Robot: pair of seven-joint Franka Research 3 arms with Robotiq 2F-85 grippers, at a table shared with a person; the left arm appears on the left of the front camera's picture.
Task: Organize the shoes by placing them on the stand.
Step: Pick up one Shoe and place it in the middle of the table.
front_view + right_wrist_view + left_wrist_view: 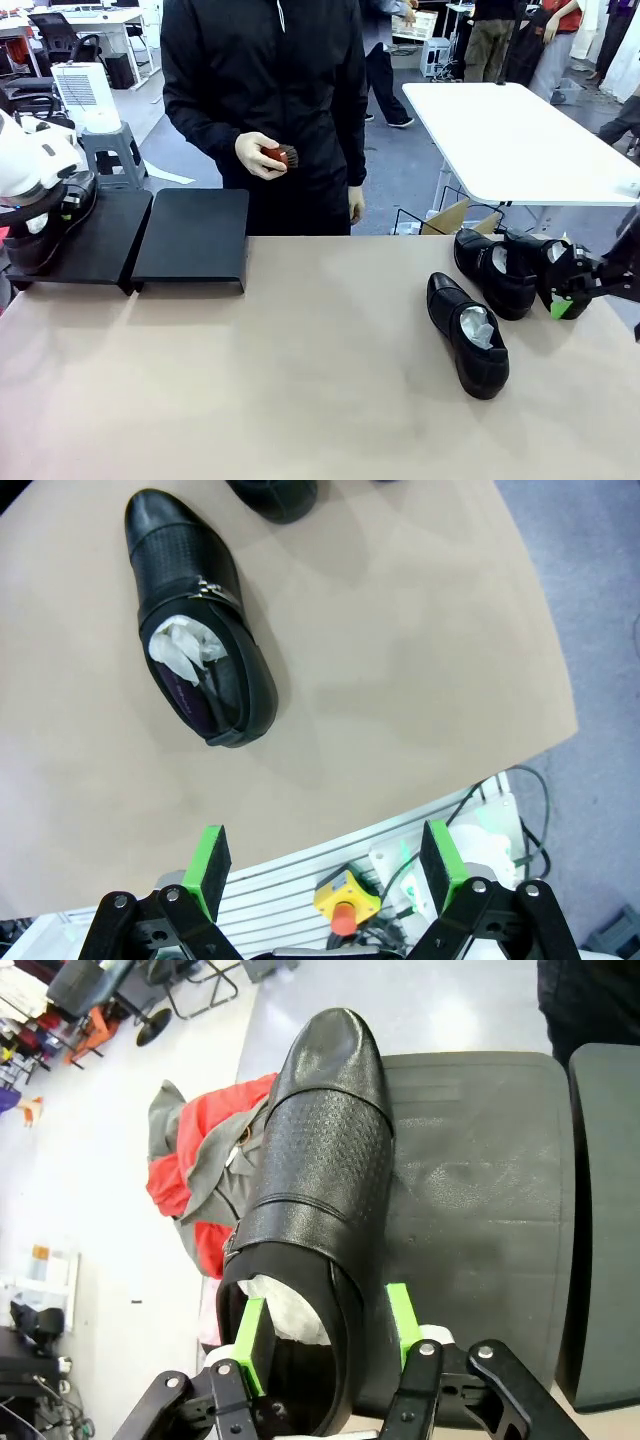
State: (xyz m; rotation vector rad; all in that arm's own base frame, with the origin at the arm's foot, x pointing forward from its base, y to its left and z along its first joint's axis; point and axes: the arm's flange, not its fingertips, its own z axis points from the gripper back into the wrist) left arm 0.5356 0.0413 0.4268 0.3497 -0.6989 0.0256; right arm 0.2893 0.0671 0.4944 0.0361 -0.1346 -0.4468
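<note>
Straddling a shoe [320, 1160] on the stand [470, 1180], my left gripper [323, 1300] is gaping; my right gripper [325, 830] is hovering open at three o'clock.

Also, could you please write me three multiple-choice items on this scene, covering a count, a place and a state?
1. How many shoes lie on the tabletop? A one; B three; C five.
2. The shoe at the left gripper is: A on the stand; B on the tabletop; C lifted in the air.
3. The right gripper is: A shut on a shoe; B open, empty; C shut, empty.
Key: 1 B, three lie at the right; 2 A, the black platform is under it; 3 B, pads spread with nothing between.
</note>
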